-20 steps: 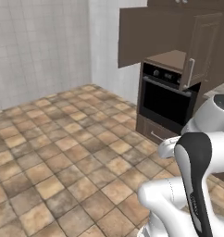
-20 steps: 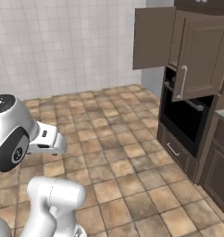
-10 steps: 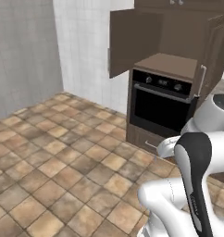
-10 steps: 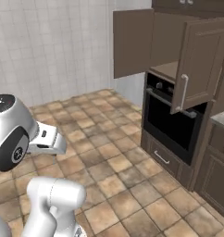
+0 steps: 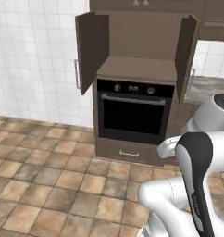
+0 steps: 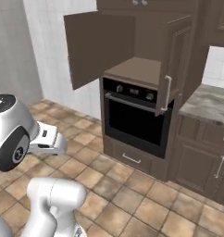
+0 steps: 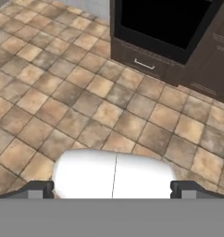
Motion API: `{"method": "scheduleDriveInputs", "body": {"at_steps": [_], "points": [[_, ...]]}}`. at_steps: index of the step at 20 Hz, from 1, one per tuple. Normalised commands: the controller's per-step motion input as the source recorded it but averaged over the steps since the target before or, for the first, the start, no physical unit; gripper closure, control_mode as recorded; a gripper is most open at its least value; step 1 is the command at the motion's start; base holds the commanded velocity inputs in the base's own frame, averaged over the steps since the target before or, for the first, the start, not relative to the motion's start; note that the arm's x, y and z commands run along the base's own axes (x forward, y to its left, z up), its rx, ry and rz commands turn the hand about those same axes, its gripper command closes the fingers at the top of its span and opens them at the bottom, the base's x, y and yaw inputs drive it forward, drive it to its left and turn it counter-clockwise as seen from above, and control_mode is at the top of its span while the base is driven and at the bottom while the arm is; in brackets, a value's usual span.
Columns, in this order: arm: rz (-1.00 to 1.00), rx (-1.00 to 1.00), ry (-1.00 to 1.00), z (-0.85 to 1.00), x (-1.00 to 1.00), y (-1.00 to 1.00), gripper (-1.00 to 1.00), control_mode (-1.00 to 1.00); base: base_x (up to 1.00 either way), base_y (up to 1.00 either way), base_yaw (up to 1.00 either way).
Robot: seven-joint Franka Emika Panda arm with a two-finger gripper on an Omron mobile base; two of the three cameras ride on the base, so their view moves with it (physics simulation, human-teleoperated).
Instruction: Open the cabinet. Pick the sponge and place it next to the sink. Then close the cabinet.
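Left base view: the whole picture had swung since a second earlier, so the base drove/turned (camera move, not the things), and the cabinet [image 5: 138, 46] went from upper right corner to nearly dead centre, both doors wide open, left door [image 5: 92, 44] and right door [image 5: 185, 51] flared out above the black oven [image 5: 133, 111]. The shelf [image 5: 137, 68] inside looked bare brown; no sponge could be made out on it from here (too small or hidden, can't tell). Right base view: same shift, cabinet seen from the right side, near door swung toward the camera with its long bar handle [image 6: 167, 94], grey counter [image 6: 207, 104] to the right of it; again no sponge made out. Hand view: camera looked down at the tile floor [image 7: 63, 88] and the oven drawer [image 7: 145, 64], the gripper [image 7: 112, 189] had its tips set far apart at the bottom edge, spread fully with nothing between them. Judgement: the opening step looked done and the base was lining up square to the cabinet, so the sponge pick was next, with the arm not yet raised toward the shelf.
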Motion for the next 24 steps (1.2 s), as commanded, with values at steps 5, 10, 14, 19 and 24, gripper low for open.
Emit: {"method": "scheduleDriveInputs", "body": {"at_steps": [5, 10, 14, 19, 24], "points": [[0.0, 0.0, 0.0, 0.0, 0.0, 0.0, -1.0, 1.0, 0.85, 0.83, -0.57], [0.0, 0.0, 0.0, 0.0, 0.0, 0.0, -1.0, 1.0, 0.95, 0.46, -0.49], [0.0, 0.0, 0.0, 0.0, 0.0, 0.0, -1.0, 1.0, 0.61, 0.26, -0.39], [0.0, 0.0, 0.0, 0.0, 0.0, 0.0, -1.0, 1.0, 0.63, 0.48, -0.43], [0.0, 0.0, 0.0, 0.0, 0.0, 0.0, -1.0, 1.0, 0.89, 0.48, -0.36]]}}
